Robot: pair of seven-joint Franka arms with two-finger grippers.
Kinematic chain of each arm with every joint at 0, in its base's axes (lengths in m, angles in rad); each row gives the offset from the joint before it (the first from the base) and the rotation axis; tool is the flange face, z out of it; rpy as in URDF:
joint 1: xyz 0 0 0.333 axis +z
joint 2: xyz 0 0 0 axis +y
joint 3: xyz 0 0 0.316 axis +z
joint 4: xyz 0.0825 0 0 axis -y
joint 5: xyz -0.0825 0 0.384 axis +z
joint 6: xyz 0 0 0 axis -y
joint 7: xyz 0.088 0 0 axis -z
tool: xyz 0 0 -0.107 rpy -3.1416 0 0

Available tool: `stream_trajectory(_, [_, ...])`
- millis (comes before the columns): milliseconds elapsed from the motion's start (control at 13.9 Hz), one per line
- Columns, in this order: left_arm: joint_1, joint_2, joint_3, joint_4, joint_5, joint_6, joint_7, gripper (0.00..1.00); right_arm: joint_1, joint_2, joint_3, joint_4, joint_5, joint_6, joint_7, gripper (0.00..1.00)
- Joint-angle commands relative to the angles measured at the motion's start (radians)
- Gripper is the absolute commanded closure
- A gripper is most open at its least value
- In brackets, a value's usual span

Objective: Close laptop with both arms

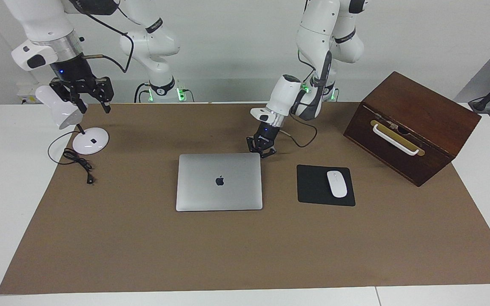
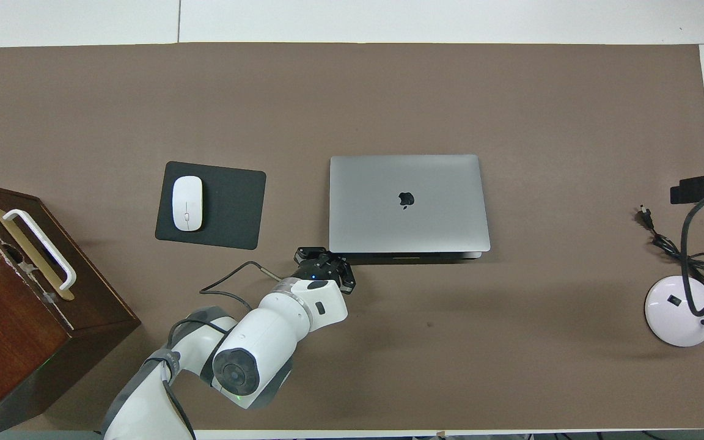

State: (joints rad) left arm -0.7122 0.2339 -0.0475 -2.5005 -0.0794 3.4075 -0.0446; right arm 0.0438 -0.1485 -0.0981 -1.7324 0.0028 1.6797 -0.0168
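Laptop (image 1: pixel 219 182), lid flat down: stiff, slick metal, best pressed not pinched; left gripper (image 1: pixel 262 154) pinched together at its robot-side corner, right gripper (image 1: pixel 86 94) spread above lamp (image 1: pixel 71 121).

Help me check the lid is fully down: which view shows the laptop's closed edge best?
The overhead view: the laptop shows its robot-side edge, lid flat on base. The facing view shows only the lid's top.

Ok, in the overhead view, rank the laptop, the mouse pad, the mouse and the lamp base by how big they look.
1. laptop
2. mouse pad
3. lamp base
4. mouse

None of these look close in size.
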Motion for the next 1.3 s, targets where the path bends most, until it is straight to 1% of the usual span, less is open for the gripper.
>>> stream_trajectory(0, [-0.007, -0.091, 0.005, -0.041, 0.021, -0.129, -0.037, 1.00, -0.018, -0.005, 0.011, -0.003, -0.015, 0.017, -0.015, 0.00])
stream_trajectory(361, [-0.003, -0.229, 0.005, -0.038, 0.021, -0.339, -0.052, 1.00, -0.019, 0.004, 0.011, -0.004, -0.017, 0.051, 0.006, 0.00])
stream_trajectory(794, [-0.003, -0.333, 0.006, -0.026, 0.014, -0.551, -0.052, 1.00, -0.024, 0.012, 0.003, -0.004, -0.018, 0.078, -0.018, 0.00])
stream_trajectory(866, [-0.001, -0.353, 0.008, -0.017, 0.013, -0.598, -0.052, 1.00, -0.041, 0.015, 0.003, -0.004, -0.018, 0.081, -0.029, 0.00])
stream_trajectory(1010, [0.008, -0.386, 0.012, 0.023, 0.006, -0.733, -0.051, 1.00, -0.045, 0.015, 0.003, -0.004, -0.018, 0.087, -0.035, 0.00])
stream_trajectory(1227, [0.026, -0.455, 0.031, 0.080, -0.017, -0.919, -0.049, 1.00, -0.053, 0.018, 0.003, -0.006, -0.018, 0.095, -0.035, 0.00])
